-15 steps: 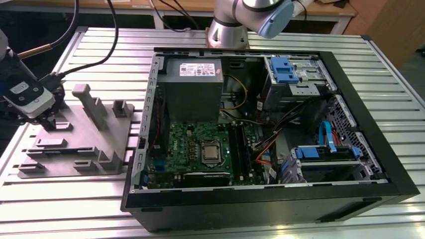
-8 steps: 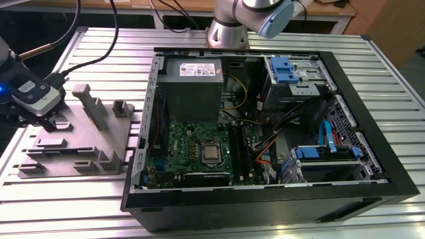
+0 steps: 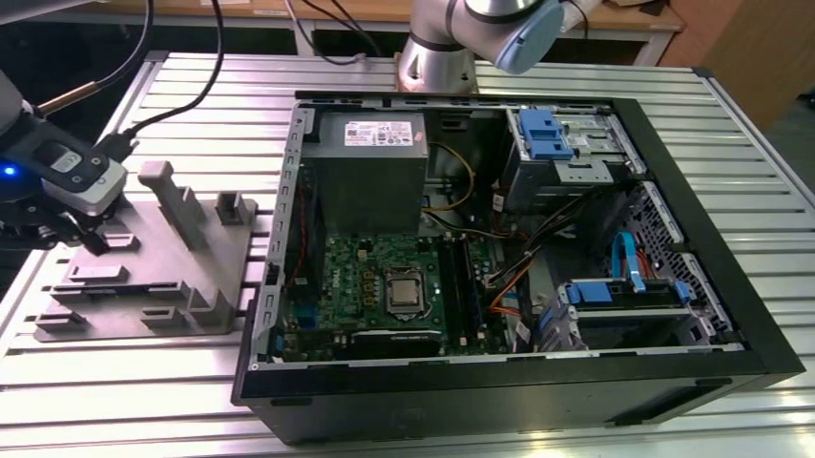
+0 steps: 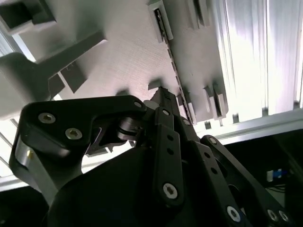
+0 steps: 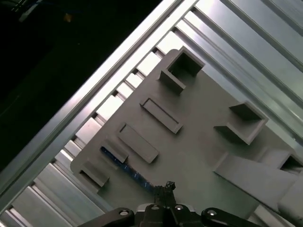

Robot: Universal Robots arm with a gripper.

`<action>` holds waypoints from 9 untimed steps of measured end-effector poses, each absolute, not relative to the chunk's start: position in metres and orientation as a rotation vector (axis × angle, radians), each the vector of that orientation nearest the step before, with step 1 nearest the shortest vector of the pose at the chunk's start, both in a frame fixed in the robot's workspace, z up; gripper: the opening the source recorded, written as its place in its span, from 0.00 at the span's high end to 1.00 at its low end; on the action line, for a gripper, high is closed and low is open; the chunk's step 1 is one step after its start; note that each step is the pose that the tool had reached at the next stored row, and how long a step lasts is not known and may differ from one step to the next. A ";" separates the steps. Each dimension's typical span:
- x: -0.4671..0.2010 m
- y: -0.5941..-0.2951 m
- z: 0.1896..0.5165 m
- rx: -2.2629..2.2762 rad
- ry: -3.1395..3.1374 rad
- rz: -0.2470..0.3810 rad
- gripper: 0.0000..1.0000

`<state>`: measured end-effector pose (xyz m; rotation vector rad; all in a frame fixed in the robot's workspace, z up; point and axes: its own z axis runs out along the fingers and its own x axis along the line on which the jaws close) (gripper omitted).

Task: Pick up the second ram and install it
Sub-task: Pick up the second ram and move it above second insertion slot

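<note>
First wrist view: our tool [image 5: 166,186] hangs above the second ram [image 5: 124,164], which is slotted edge-up in the grey fixture [image 5: 199,127], presumably for pickup. It's clenched.

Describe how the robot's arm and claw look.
The arm is silver-grey tubing with a light blue joint cap. Black cables run to its wrist, where a blue light glows. The claw is black linked bars with silver screws.
</note>
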<state>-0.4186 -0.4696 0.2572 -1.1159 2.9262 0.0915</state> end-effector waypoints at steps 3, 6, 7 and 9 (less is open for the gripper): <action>-0.419 -0.470 0.256 -1.197 2.896 0.092 0.90; -0.419 -0.470 0.254 -1.276 2.863 0.092 0.90; -0.419 -0.470 0.254 -1.302 2.853 0.092 0.90; -0.419 -0.470 0.252 -1.355 2.829 0.093 0.90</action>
